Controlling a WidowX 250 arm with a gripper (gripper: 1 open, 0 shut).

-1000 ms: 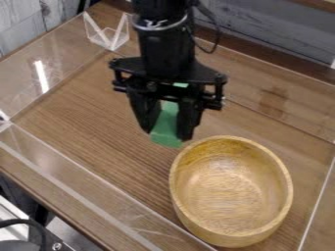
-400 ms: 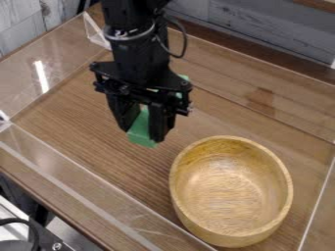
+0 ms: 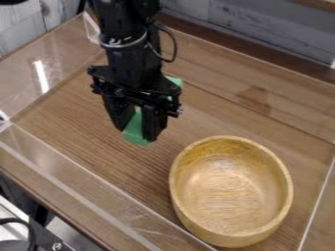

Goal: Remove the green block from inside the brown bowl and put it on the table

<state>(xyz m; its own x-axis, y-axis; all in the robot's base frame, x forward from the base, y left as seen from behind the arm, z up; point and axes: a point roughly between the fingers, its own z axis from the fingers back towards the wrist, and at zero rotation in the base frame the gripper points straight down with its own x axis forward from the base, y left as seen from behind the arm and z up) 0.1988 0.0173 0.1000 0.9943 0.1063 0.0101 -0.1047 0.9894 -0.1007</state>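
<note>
**Inspector A:** Item under review: the green block. It sits between the fingers of the tool, lower end poking out below the fingertips, clear of the brown bowl altogether. The bowl's hollow shows bare wood and nothing else.

**Inspector B:** State of the tool?

**A:** Part closed, clamped on the block from both sides. Pointing straight down. The block lies nearer to flat in the grip than upright.

**B:** What has changed against the previous views?

**A:** A second ago the tool and block stood closer to the bowl's near rim and a little higher. Since then both have travelled away from the bowl, leftward in the picture, and dropped toward the counter. The grip width looks unchanged across all three views. The bowl has not shifted.

**B:** Is the block touching the counter?

**A:** Cannot confirm. Its lower end is close to the surface directly beneath the tool, but the angle does not show whether there is a gap.

**B:** Bearing on the task?

**A:** In my judgement the removal is done and the placing is in hand. Bare counter lies under and around the tool, with the bowl off to one side and the clear acrylic wall on the other, neither crowding it. What remains, as I read it, is the last bit of descent and a release.
</note>
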